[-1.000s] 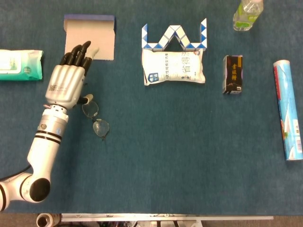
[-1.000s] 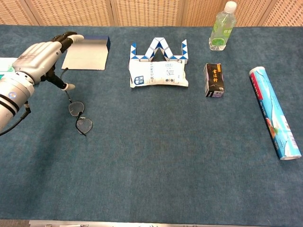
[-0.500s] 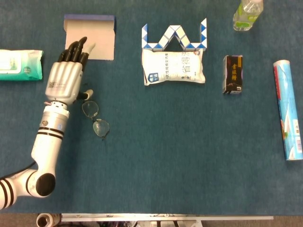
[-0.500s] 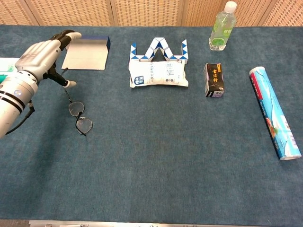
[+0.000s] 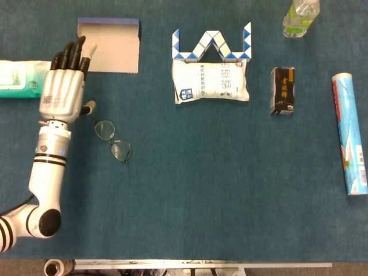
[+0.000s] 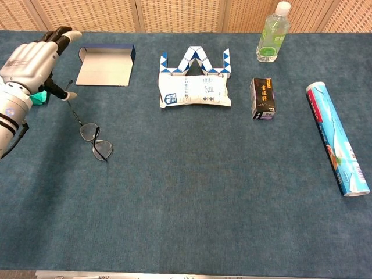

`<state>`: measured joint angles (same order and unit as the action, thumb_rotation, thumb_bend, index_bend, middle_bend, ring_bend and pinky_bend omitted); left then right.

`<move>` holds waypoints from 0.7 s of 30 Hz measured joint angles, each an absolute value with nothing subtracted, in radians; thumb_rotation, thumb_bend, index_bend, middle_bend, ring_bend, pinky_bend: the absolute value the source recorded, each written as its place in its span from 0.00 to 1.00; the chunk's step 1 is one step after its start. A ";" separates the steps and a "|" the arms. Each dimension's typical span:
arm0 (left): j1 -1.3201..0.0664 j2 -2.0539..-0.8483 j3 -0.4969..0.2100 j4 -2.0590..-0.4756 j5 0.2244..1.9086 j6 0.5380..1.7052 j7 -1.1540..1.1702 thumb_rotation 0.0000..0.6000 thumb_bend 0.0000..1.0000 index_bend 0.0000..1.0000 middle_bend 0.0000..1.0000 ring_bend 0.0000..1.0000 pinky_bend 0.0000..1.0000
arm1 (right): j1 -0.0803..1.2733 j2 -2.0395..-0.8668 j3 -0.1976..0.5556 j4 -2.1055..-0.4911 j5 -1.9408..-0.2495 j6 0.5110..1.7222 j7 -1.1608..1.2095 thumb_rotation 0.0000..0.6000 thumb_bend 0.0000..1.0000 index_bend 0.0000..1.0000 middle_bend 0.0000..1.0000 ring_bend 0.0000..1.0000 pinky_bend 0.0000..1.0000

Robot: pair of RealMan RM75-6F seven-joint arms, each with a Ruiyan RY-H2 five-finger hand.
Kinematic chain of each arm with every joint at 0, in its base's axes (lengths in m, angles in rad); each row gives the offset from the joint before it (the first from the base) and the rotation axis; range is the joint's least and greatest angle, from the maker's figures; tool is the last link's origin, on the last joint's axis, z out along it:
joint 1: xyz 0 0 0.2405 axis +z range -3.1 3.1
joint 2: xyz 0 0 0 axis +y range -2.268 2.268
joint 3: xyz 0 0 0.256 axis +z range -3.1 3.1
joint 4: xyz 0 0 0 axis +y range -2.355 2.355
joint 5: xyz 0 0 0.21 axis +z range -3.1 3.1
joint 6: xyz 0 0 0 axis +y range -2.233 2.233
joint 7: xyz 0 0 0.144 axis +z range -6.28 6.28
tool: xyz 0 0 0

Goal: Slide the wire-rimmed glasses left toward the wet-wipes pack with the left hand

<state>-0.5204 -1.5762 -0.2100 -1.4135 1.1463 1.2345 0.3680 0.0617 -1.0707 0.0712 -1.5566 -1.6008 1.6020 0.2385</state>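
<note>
Blue cloth is covering the worktop [image 5: 190, 207] across both views. At lower left of the head view the left arm is reaching up the frame. Nearest among the objects, the wire-rimmed glasses [image 5: 112, 141] are lying flat at left of centre, lenses set diagonally, one temple running up toward the thumb of the left hand [image 5: 62, 92]. That hand is sitting just left of the glasses, fingers extended and apart, grasping nothing; whether the thumb is touching the temple cannot be told. Its palm is lying over the right end of the wet-wipes pack [image 5: 20, 78] at the left edge. The right hand is not showing in either view. Along the right edge a long blue tube [image 5: 349, 133] is lying lengthwise. Toward the middle a white pouch [image 5: 211, 81] and a dark small box [image 5: 283, 90] are resting apart. Further up, an open card box [image 5: 114, 47] and a blue-and-white folding puzzle [image 5: 211, 45] are sitting, the puzzle touching the pouch. At upper right a clear bottle [image 5: 300, 17] is standing.
</note>
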 measured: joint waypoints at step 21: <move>-0.453 -1.505 -0.186 -1.406 1.125 1.292 0.440 1.00 0.03 0.05 0.00 0.00 0.11 | 0.062 -1.071 0.071 -1.557 -1.602 1.602 0.239 1.00 0.16 0.62 0.34 0.11 0.28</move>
